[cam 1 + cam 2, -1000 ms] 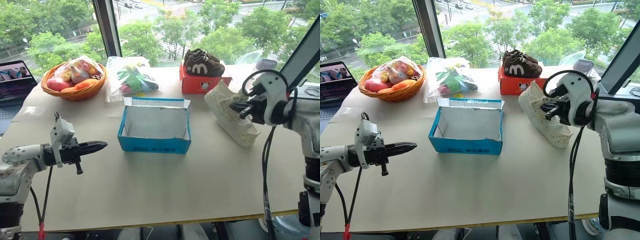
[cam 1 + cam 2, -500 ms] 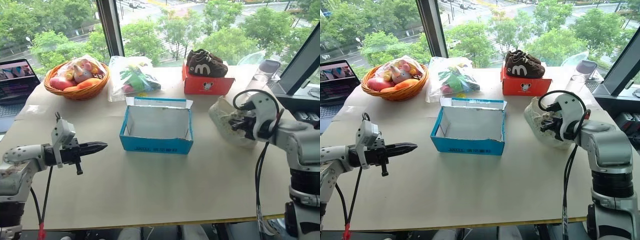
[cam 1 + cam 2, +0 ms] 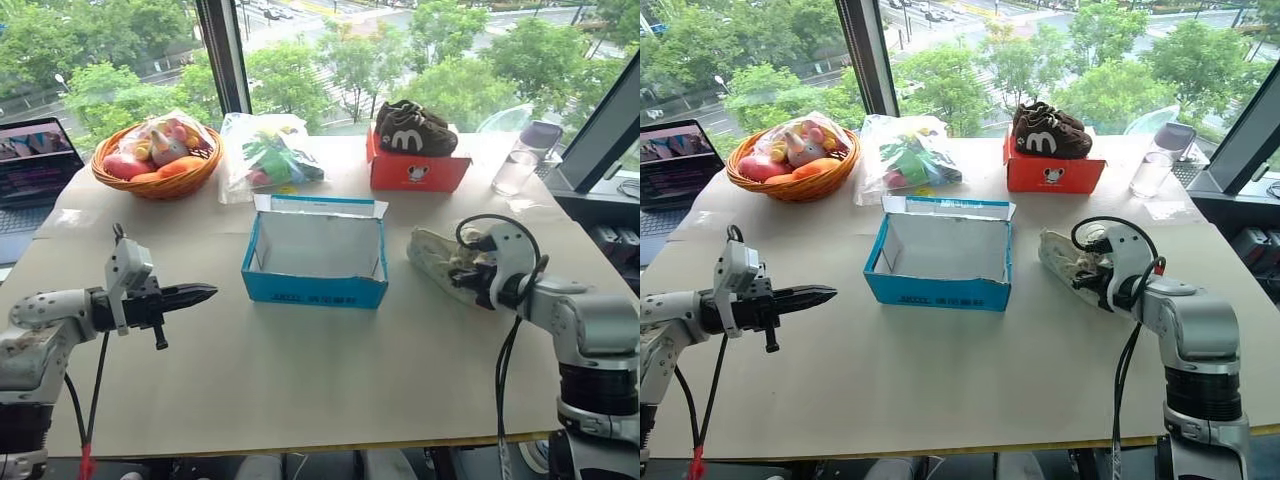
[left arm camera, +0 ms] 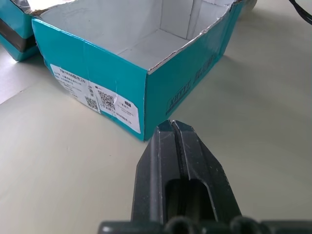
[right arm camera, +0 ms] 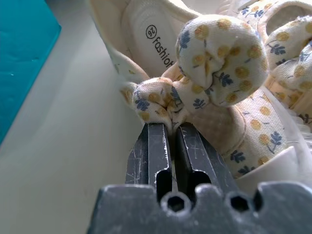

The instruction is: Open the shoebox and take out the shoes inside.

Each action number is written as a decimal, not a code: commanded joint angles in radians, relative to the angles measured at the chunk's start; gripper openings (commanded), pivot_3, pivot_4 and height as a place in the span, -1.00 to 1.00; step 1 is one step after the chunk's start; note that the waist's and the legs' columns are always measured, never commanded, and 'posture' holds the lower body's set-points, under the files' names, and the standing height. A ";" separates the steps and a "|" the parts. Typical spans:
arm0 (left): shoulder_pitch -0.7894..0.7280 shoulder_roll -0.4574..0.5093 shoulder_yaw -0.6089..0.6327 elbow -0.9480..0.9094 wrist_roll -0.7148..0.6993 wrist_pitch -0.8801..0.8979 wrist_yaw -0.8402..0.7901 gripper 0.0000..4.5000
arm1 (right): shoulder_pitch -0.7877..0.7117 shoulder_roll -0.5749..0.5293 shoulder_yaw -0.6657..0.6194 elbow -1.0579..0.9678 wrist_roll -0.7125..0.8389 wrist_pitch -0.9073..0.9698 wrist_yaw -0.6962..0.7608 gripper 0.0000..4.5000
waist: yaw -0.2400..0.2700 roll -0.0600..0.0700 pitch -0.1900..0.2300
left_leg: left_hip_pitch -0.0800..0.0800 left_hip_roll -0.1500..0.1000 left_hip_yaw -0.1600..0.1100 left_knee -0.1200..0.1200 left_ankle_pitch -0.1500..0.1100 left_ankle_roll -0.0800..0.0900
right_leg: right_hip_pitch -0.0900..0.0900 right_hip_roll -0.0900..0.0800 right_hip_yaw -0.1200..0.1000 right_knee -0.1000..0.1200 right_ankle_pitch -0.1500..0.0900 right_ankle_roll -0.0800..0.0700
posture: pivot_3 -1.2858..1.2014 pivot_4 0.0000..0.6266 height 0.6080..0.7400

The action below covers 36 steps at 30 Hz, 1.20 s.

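The right gripper has been coming down over the last second, carrying the shoes from up in the air at the right of the frame to the table, where they are now resting just to the right of the shoebox in the middle right of the head views. In the right wrist view its jaws are standing narrow, still pinching a fold of the floral fabric bow on the shoe, though the grip looks to be starting to slacken, so I judge this as the put-down step ending and the release just beginning. The shoebox is sitting open at the centre of the frame, its white inside bare, which suggests the taking-out is nearly complete once the bow is let go. The shoes are lying low with their long axis running from upper left to lower right in the head views, one end toward the box and the other under the gripper; which end is the toe I cannot tell. The shoebox is lying with its long axis across the frame, open side up. The left gripper is hovering at the middle left of the frame with its jaws pressed together on nothing, aimed toward the box.
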<state>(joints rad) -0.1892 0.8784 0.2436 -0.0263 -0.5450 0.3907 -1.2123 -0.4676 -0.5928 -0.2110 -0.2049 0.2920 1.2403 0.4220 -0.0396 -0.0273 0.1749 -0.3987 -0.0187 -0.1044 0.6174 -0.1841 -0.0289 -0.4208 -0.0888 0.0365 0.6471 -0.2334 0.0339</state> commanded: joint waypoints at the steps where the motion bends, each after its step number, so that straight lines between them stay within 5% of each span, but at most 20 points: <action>1: -0.015 0.005 0.011 -0.008 0.001 -0.023 -0.005 -1.00 | -0.008 -0.028 -0.023 -0.015 0.000 -0.022 -0.009 -0.09 | 0.000 0.000 0.000 | 0.000 0.000 0.000 0.000 0.000 0.000 | 0.000 0.000 0.000 0.000 0.000 0.000 | 0.03 -0.52 1.00; 6: -0.006 0.003 0.012 -0.010 0.006 -0.031 -0.005 -1.00 | -0.011 -0.122 -0.001 -0.073 0.032 -0.017 0.061 0.64 | 0.000 0.000 0.000 | 0.000 0.000 0.000 0.001 0.000 0.000 | 0.000 0.000 0.000 0.000 0.000 0.000 | 0.03 -0.52 1.00; 10: 0.018 -0.002 0.022 -0.021 0.005 -0.035 0.004 -1.00 | 0.023 -0.341 -0.059 -0.189 0.123 -0.005 0.240 0.64 | 0.001 0.005 0.003 | -0.002 -0.001 0.000 0.001 0.000 0.000 | -0.001 -0.001 0.000 0.000 0.000 0.001 | 0.03 -0.52 1.00; 16: 0.059 -0.022 0.030 -0.053 -0.002 -0.032 0.030 -1.00 | 0.051 -0.418 -0.116 -0.250 0.216 0.001 0.321 0.64 | -0.009 0.002 0.001 | 0.000 0.001 0.000 0.003 -0.002 0.003 | 0.001 0.001 0.000 -0.001 -0.003 0.006 | 0.03 -0.52 1.00; 23: 0.135 -0.104 0.065 -0.111 0.009 -0.049 0.162 -1.00 | 0.084 -0.245 -0.158 -0.306 0.273 -0.046 0.233 0.64 | -0.002 0.001 0.001 | -0.001 0.001 0.001 0.009 -0.003 0.004 | 0.003 0.000 0.001 0.000 -0.004 0.008 | 0.03 -0.52 1.00; 31: 0.213 -0.560 0.156 -0.191 0.239 -0.239 0.844 -1.00 | 0.391 0.041 -0.130 -0.264 0.014 -0.543 0.000 0.64 | 0.030 0.000 -0.001 | -0.002 -0.002 0.001 0.011 -0.003 0.003 | 0.003 -0.002 0.002 -0.001 0.002 0.005 | 0.03 -0.52 1.00; 36: 0.294 -0.731 0.154 -0.179 0.423 -0.335 1.130 -1.00 | 0.507 0.151 -0.069 -0.174 -0.163 -0.861 -0.133 0.64 | 0.028 -0.001 -0.003 | 0.001 -0.003 0.001 0.013 -0.003 0.003 | 0.007 -0.002 0.003 -0.001 0.002 0.009 | 0.03 -0.52 1.00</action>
<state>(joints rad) 0.0818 0.1668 0.4059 -0.1823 -0.1971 0.1220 -0.1662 0.0247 -0.4639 -0.2968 -0.4011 0.1971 0.5205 0.3372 -0.0116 -0.0285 0.1721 -0.3950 -0.0217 -0.1031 0.6302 -0.1874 -0.0260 -0.4102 -0.0907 0.0394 0.6447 -0.2342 0.0475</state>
